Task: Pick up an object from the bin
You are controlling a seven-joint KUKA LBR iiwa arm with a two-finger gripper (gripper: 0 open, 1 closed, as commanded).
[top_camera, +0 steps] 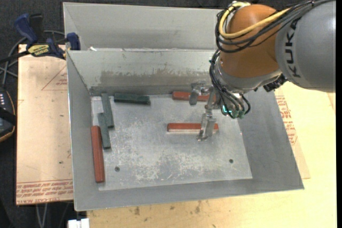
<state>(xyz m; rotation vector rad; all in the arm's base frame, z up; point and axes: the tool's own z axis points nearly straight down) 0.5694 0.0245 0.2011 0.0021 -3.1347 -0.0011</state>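
1. Pincer (207, 131) stood low over the floor of the bin (160, 168), its tip at the right end of a red-brown bar (184, 127). Whether it was set wide, set narrow or closed on that bar could not be told, because tip and bar end overlapped.
2. That bar lay flat near the middle of the bin, running left to right. It was well apart from every other item, with bare floor on its near side.
3. Judgement on the step in hand:
   - A hold this close to one end would probably let the bar droop or swing on the lift.
   - A station nearer the bar's middle, closing across its narrow width, would serve better.
   - The approach should be square to the bar and the lift straight up.
4. Shape and material:
   - The bar appeared slim, straight and flat-sided with a matt finish, and was presumably rigid. Its parallel faces should suit a two-sided grip.
   - The floor was grey metal, scuffed and speckled, and likely slick, so a glancing touch could push the bar aside.
5. Other contents noted:
   - A shorter red-brown bar (181, 95) lay by the far wall, near the wrist.
   - Several dark green bars (131, 99) lay at the far left.
   - A long red bar (98, 160) lay along the left wall.
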